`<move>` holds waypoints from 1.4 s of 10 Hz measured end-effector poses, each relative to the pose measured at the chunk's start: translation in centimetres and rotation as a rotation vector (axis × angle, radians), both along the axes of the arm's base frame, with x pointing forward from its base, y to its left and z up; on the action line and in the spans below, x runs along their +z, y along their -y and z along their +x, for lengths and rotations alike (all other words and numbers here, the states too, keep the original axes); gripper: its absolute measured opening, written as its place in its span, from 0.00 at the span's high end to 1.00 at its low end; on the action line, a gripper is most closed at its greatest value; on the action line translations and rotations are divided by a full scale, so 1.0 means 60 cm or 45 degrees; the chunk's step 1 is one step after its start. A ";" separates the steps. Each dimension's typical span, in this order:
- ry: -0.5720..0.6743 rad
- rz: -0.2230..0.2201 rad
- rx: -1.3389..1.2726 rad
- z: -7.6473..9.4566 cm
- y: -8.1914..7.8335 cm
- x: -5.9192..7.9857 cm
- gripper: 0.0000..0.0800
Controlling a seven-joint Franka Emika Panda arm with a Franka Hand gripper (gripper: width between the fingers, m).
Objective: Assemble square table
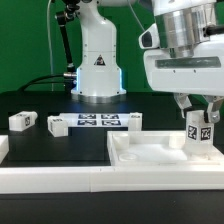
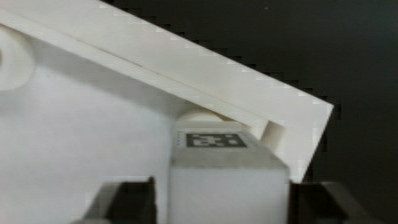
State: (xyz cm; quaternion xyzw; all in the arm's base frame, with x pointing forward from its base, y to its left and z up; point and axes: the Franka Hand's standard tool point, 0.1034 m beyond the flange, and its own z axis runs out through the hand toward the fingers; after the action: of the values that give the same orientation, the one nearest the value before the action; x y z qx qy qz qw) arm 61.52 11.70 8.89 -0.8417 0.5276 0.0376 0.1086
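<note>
The white plastic square tray-like table top (image 1: 150, 152) with its raised rim lies at the front right corner of the black surface (image 1: 60, 145), as the exterior view shows it. One white tagged block leg (image 1: 201, 133) stands upright in the top's right corner, with the gripper (image 1: 200, 118) straddling it. The pincer is just letting go of it. So the first leg looks fitted or nearly so. Three legs are left loose: the leftmost leg (image 1: 20, 121) near the left edge, the second leg (image 1: 57, 125) beside it, and the third leg (image 1: 133, 121) behind the top. The marker board (image 1: 97, 121) lies mid-surface, white rails (image 1: 50, 178) edge it, and a green backdrop (image 1: 25, 40) hangs behind.
</note>
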 end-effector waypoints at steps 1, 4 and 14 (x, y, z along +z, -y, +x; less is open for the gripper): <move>0.010 -0.002 0.042 0.000 0.000 0.000 0.31; 0.068 -0.015 0.306 0.001 -0.006 0.002 0.20; 0.272 -0.223 1.524 0.002 -0.016 0.000 0.19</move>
State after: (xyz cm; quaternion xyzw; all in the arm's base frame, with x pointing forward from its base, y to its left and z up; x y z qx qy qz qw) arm 61.66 12.66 8.91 -0.9968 -0.0491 -0.0359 0.0512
